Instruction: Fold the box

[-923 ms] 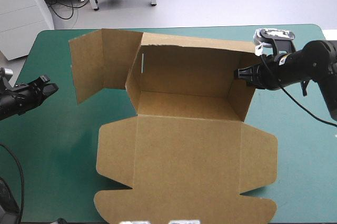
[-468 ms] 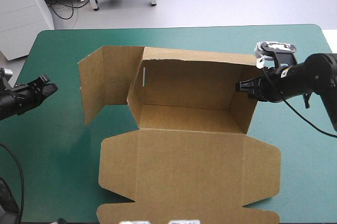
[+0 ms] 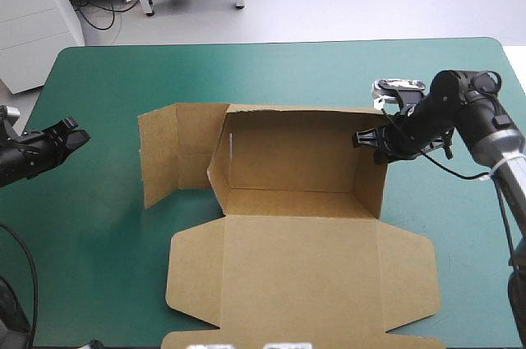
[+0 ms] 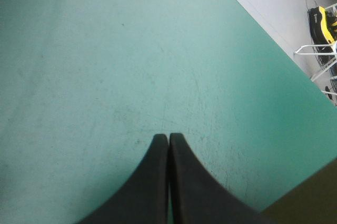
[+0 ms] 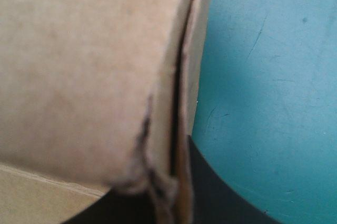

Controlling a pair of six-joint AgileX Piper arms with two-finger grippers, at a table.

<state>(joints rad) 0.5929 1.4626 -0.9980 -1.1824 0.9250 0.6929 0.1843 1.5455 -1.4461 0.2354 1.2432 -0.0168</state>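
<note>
- The left gripper [image 3: 74, 133], a pair of broad black fin-shaped fingers [image 4: 152, 182], hangs well to the left of the box and apart from it. Its fingers are pressed together into one pointed arch with nothing between them, and only bare cover lies ahead of them.
- The bench [image 3: 90, 242], under a flat teal-green cover, carries the box and shows bare to the box's left, right and far side.
- The box [image 3: 300, 254], a cut sheet of brown board, rests on the bench between the two grippers, much closer to the right one.
- At the box's far left corner a creased brown side panel [image 3: 177, 156] stands up and spreads outward to the left, not tucked in.
- Right of that panel the box forms an open tray. Its left wall, far wall [image 3: 300, 148] and right wall [image 3: 374, 181] are raised around a floor strip.
- On the tray's near side the wide lid lies flat, with a rounded flap at each side.
- The right gripper [image 3: 367, 137], on its black arm, reaches in from the box's right side and meets the top of the right wall near the far corner.
- In the right wrist view the fingers [image 5: 216, 197] pinch that wall. The board's edge runs up between them, and one black finger shows on the wall's outer side.
</note>
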